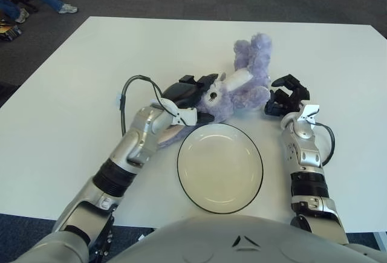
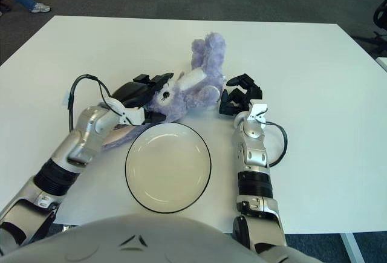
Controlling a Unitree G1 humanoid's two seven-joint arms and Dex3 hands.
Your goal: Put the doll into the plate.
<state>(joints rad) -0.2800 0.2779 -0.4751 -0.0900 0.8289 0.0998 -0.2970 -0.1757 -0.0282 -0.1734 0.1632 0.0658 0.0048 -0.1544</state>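
Black three-fingered left hand open around the head of the fluffy lilac plush doll (lying on the white table), at 11 o'clock of the round black-rimmed cream plate. Right hand at the doll's 3 o'clock, fingers curled, holding nothing.
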